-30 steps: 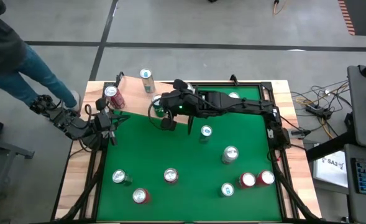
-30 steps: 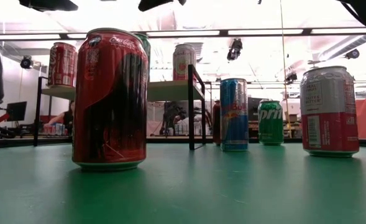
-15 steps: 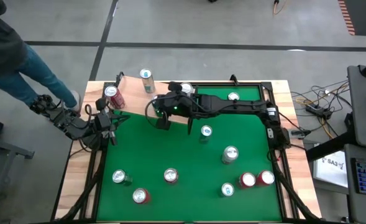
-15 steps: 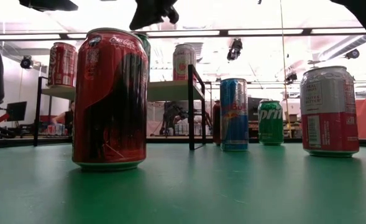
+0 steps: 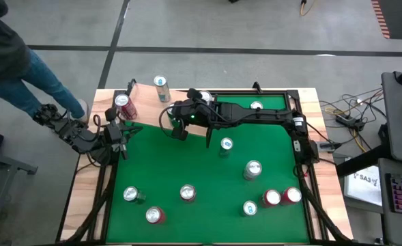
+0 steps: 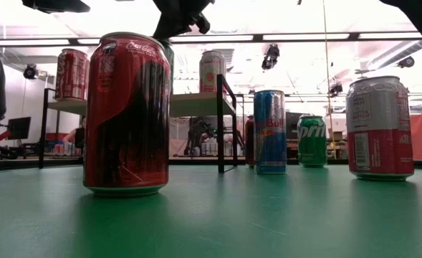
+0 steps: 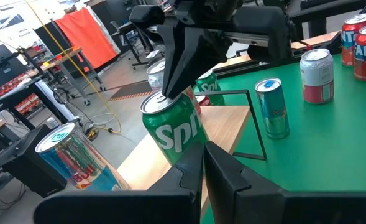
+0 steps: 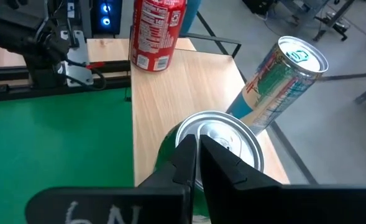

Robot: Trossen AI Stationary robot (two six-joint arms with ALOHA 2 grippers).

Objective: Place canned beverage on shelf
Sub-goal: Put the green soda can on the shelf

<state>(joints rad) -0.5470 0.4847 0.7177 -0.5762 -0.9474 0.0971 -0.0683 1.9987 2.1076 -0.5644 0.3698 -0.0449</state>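
Partly, the green Sprite can (image 7: 176, 127) is hidden in the high view beneath the right gripper (image 5: 179, 127), which sits left of the frame's centre above the pale wood-grain shelf board (image 5: 146, 106). In the low view the same can is almost wholly covered by the large red Coca-Cola can (image 6: 127, 115) in the left foreground, so only a sliver of green is seen behind its top. The dark arm is cut off by that frame's top edge.

From the left wrist view the green can is seen standing upright at the shelf board's edge, with the right gripper's fingers pressed together and their tips resting on the can's lid. Whether the lid's rim or tab is pinched cannot be made out. In the right wrist view the silver lid (image 8: 220, 140) is seen directly under the closed fingertips (image 8: 192, 149); the can's body is partly hidden below.

On the shelf, a red can (image 5: 123, 104) and a slim blue-and-silver can (image 5: 161, 89) are also seen. The left gripper (image 5: 122, 131) is held at the table's left edge, fingers fully together, holding nothing. A person's legs (image 5: 30, 75) are cut off at the upper left of the high view.
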